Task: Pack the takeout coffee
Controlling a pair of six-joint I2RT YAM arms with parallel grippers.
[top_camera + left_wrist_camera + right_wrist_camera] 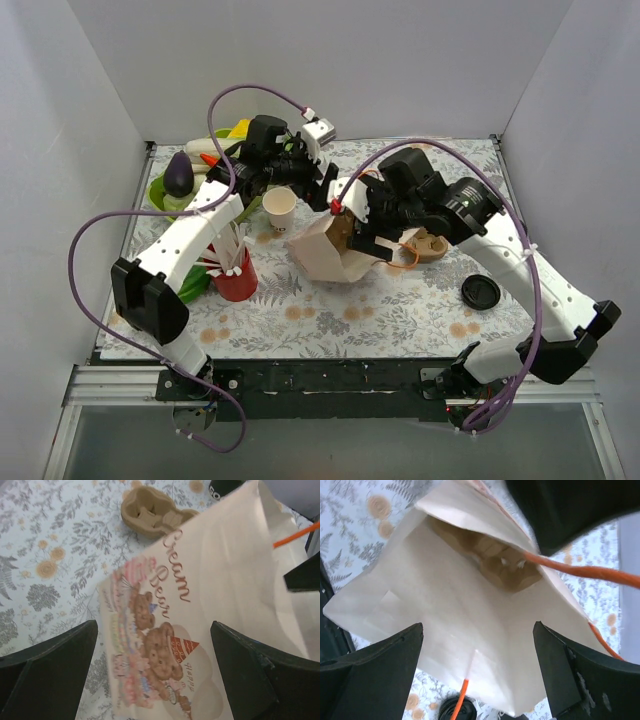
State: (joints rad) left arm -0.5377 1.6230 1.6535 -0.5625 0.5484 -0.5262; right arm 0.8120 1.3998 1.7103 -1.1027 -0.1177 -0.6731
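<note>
Hanging wide open over the paper bag (318, 258), my right hand (477, 627) grips nothing; its two fingers stand on either side of the bag's gaping mouth. The mouth's edge curls toward me, and an orange handle (585, 571) crosses it on one side. Deep inside lie tan shapes. Whether the takeout coffee is among them I cannot tell, and I see it nowhere else. My left hand (154, 630) is spread open too, empty, facing the bag's printed bear side. The cardboard carrier (150, 512) sits beside the bag on its right, and a loose black lid (480, 292) lies nearer the front. A lidless white cup (280, 210) stands left of the bag, with a red cup (236, 282) of white sticks nearer me. The flowered tabletop (350, 315) lies bare along its front edge. White walls (400, 70) close three sides.
</note>
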